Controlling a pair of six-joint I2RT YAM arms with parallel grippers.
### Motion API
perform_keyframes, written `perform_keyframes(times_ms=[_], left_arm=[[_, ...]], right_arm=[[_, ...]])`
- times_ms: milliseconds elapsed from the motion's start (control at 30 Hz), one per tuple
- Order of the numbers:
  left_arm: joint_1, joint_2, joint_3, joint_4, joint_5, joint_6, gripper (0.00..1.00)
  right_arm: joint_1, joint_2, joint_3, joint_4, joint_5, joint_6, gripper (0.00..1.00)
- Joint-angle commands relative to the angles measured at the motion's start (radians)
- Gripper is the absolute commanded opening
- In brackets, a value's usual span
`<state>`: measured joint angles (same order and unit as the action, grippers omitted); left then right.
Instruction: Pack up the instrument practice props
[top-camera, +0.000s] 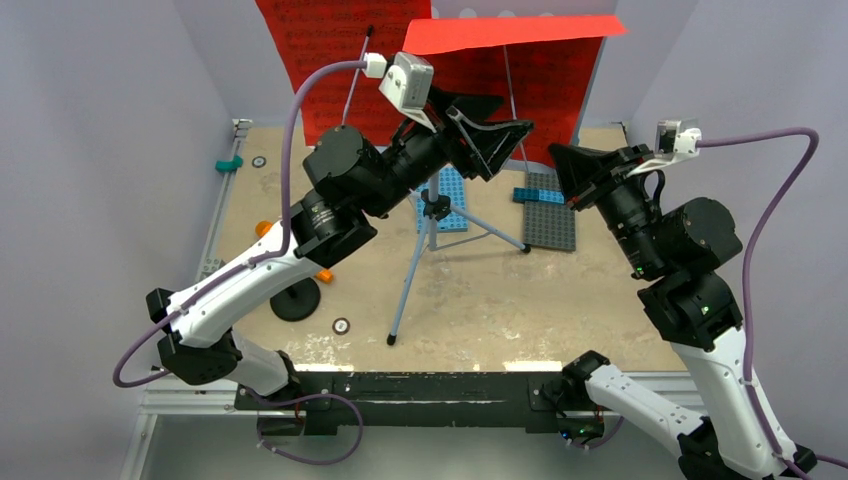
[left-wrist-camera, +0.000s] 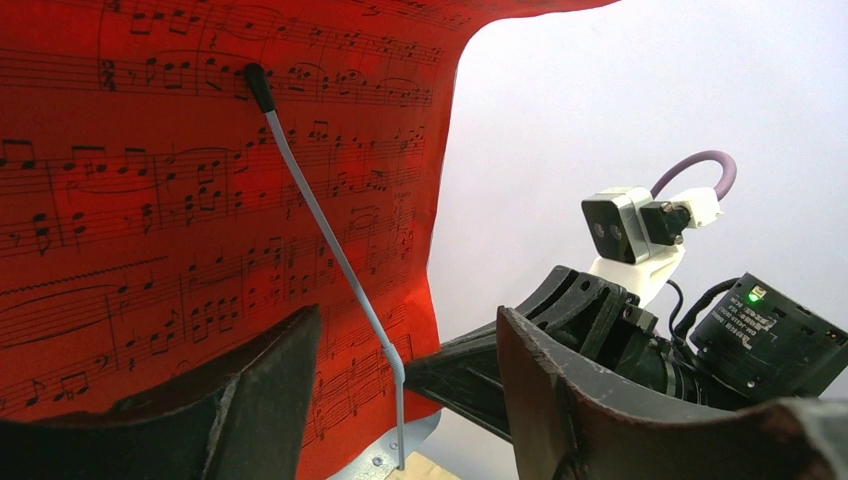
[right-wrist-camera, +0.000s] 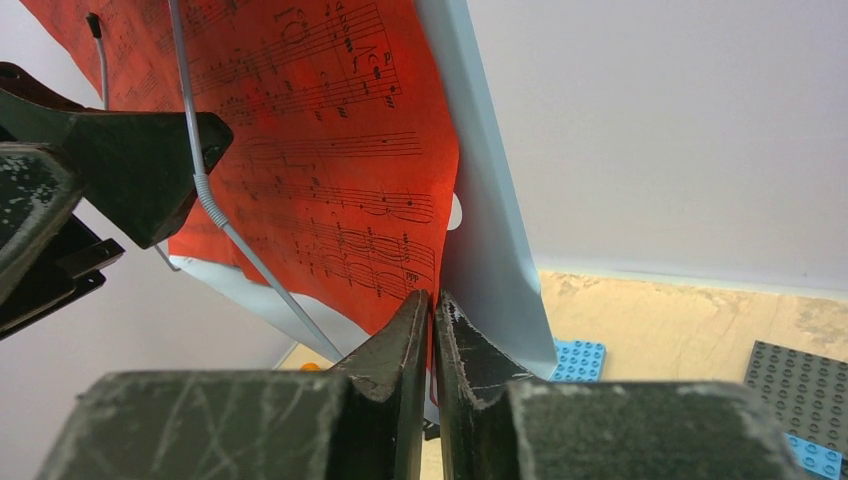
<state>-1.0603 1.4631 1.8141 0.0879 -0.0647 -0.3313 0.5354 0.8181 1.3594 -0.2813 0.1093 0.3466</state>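
Note:
The pale-blue music stand (right-wrist-camera: 490, 220) stands mid-table on grey tripod legs (top-camera: 430, 215). Red sheet-music pages (top-camera: 330, 50) rest on it under thin grey wire arms (left-wrist-camera: 320, 220), and one page folds over at the top (top-camera: 500, 35). My right gripper (right-wrist-camera: 432, 298) is shut on the lower corner of a red page (right-wrist-camera: 330, 170), next to the stand's edge. My left gripper (left-wrist-camera: 407, 312) is open and empty in front of the pages, with a wire arm seen between its jaws. The orange microphone (top-camera: 263, 228) with its black round base (top-camera: 295, 300) lies at the left, mostly hidden under my left arm.
A blue studded plate (top-camera: 455, 200) and a grey one (top-camera: 548, 215) lie behind the tripod. A teal piece (top-camera: 230, 162) sits at the far left edge. Small round discs (top-camera: 341, 325) lie on the table. Walls close in on three sides.

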Motion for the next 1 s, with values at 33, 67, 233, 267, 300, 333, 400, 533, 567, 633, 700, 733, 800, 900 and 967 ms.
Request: perform_keyframes(times_ms=[33,67,233,267,300,333,400,533,567,633,700,733,800,900,967], left_arm=[[0.012,0.018,0.048,0.027,0.016,-0.005,0.63],[0.013,0.022,0.050,0.030,0.014,-0.005,0.61],[0.016,0.040,0.060,0.043,0.014,-0.003,0.49],[0.016,0.044,0.065,0.041,0.014,-0.002,0.48],[0.016,0.047,0.069,0.043,0.014,-0.002,0.47],[0.016,0.049,0.070,0.045,0.014,-0.002,0.45],[0.016,0.048,0.068,0.057,0.014,0.000,0.43],[0.016,0.048,0.070,0.076,0.014,0.000,0.41],[0.016,0.049,0.072,0.077,0.013,0.001,0.40],[0.016,0.048,0.073,0.086,0.009,0.001,0.40],[0.016,0.049,0.072,0.094,0.008,0.003,0.36],[0.016,0.050,0.073,0.096,0.008,0.003,0.35],[0.016,0.054,0.075,0.097,0.008,0.003,0.32],[0.016,0.061,0.079,0.093,0.007,0.003,0.29],[0.017,0.067,0.084,0.092,0.005,0.003,0.27]], right_arm=[[-0.003,-0.005,0.033,0.044,-0.016,-0.024,0.08],[-0.003,-0.005,0.031,0.044,-0.015,-0.026,0.07],[-0.003,-0.007,0.027,0.041,-0.012,-0.033,0.00],[-0.003,-0.007,0.027,0.041,-0.012,-0.034,0.00],[-0.003,-0.006,0.027,0.040,-0.015,-0.035,0.00],[-0.004,-0.005,0.028,0.038,-0.017,-0.034,0.00],[-0.003,-0.005,0.029,0.035,-0.020,-0.035,0.00],[-0.003,-0.004,0.028,0.030,-0.022,-0.034,0.00],[-0.003,-0.005,0.027,0.029,-0.023,-0.034,0.00],[-0.003,-0.007,0.024,0.028,-0.022,-0.035,0.00],[-0.003,-0.009,0.021,0.028,-0.023,-0.033,0.00],[-0.003,-0.010,0.021,0.028,-0.022,-0.032,0.00],[-0.003,-0.009,0.020,0.026,-0.024,-0.032,0.00],[-0.003,-0.011,0.018,0.025,-0.025,-0.029,0.00],[-0.004,-0.012,0.017,0.025,-0.026,-0.026,0.00]])
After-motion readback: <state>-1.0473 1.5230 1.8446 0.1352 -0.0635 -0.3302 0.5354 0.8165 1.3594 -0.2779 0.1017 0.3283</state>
